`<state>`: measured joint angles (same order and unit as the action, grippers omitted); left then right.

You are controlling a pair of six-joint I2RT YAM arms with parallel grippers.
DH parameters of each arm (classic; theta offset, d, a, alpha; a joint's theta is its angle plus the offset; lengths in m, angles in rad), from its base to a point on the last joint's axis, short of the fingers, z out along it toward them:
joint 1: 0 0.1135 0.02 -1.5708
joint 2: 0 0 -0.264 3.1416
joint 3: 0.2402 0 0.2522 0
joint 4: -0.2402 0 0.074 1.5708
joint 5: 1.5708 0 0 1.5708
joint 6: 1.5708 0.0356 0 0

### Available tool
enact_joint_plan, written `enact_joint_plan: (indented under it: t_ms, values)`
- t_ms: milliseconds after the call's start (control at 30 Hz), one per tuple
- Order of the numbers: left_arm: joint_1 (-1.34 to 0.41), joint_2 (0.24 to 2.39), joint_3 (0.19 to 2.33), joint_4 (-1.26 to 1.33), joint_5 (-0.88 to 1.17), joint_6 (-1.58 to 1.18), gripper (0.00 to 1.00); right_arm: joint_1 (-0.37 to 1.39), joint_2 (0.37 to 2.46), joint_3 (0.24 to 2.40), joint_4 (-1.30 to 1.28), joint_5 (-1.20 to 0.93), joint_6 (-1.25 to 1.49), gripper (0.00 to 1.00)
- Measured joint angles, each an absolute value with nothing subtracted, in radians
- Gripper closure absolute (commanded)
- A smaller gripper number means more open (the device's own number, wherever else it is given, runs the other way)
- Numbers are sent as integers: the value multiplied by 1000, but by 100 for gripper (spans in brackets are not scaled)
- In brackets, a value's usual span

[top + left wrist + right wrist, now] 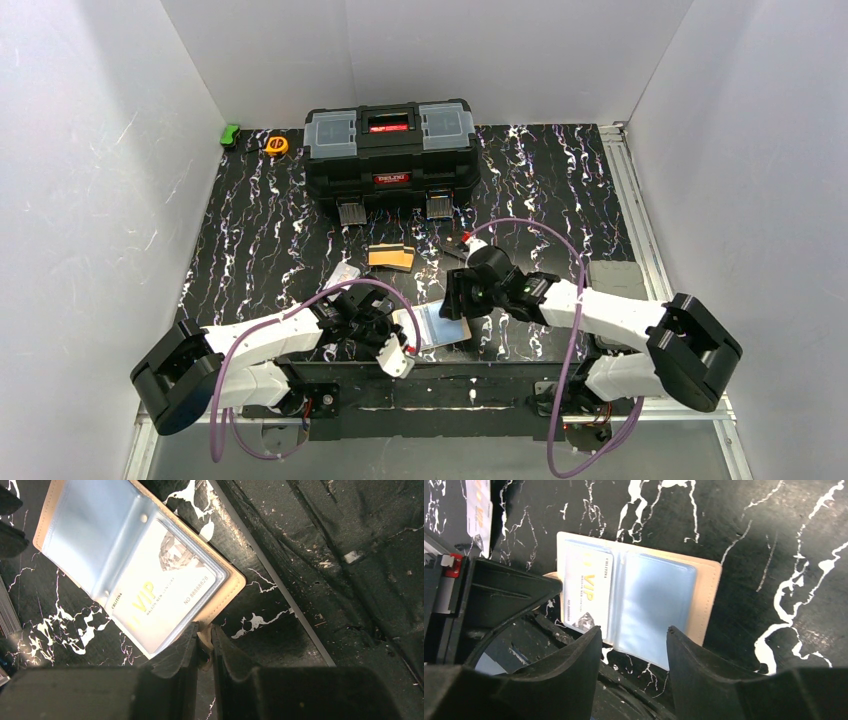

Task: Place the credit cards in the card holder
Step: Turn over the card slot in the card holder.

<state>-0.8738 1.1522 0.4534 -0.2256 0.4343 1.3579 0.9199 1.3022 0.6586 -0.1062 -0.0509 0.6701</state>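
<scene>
The left end effector (204, 631) was clenched on the edge of the small beige folding card holder (90, 535). The holder lay open near the middle of the near edge of the black marbled surface (560, 190). The right end effector (634, 632) hovered over it, released, with its jaws apart. A pale gold VIP card (161, 594) sat in one clear pocket. Flat tan-orange credit cards (390, 257) lay further back, in front of the big black plastic toolbox (390, 150).
</scene>
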Motion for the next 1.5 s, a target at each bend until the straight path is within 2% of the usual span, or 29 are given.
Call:
enact_joint_plan:
  t_ms: [167,533,867,1267,1500]
  values:
    - [-874,1151,453,-228,434,1361,95,910,1299,619,-111,-51,672,49]
    - [-874,1152,453,-229,435,1368,95,910,1348,607,-96,-68,676,50]
    - [-874,1151,453,-231,435,1372,95,910,1378,607,-65,-92,684,62]
    - [-874,1147,453,-243,435,1393,95,910,1364,583,-22,-108,709,82]
    - [-874,1138,453,-260,435,1410,95,910,1359,570,40,-141,730,83]
